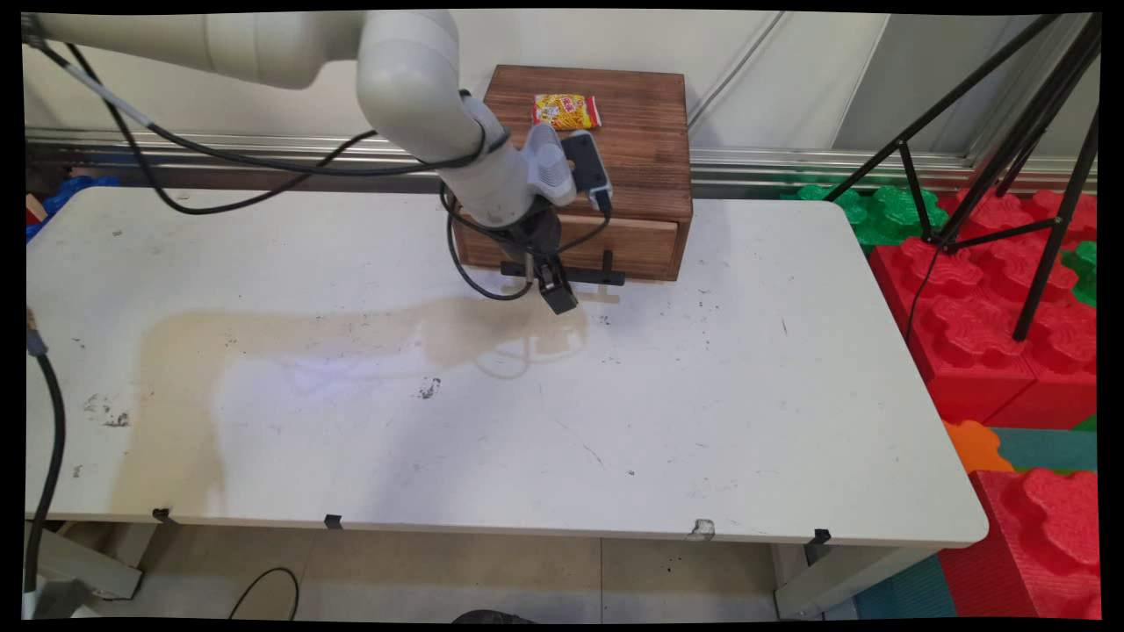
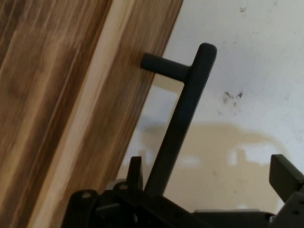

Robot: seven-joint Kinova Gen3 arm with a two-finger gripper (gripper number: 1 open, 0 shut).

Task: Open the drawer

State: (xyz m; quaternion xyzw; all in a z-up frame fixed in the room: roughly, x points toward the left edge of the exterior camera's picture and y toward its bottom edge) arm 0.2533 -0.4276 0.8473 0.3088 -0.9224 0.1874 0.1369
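Note:
A brown wooden box [image 1: 645,132] stands at the table's far side, with a lighter drawer front [image 1: 628,244] low on its near face. The drawer's black bar handle [image 1: 606,279] [image 2: 183,118] juts toward me. My gripper [image 1: 555,294] [image 2: 210,173] hangs at the handle's left part, open, with the bar running between its fingers [image 2: 135,172] and close to the left one. A yellow and red snack packet [image 1: 566,111] lies on top of the box.
The white table [image 1: 702,412] spreads out in front of the box. Black cables [image 1: 219,158] hang from the arm. Red and green foam blocks [image 1: 983,325] and a black tripod [image 1: 1045,175] stand at the right, off the table.

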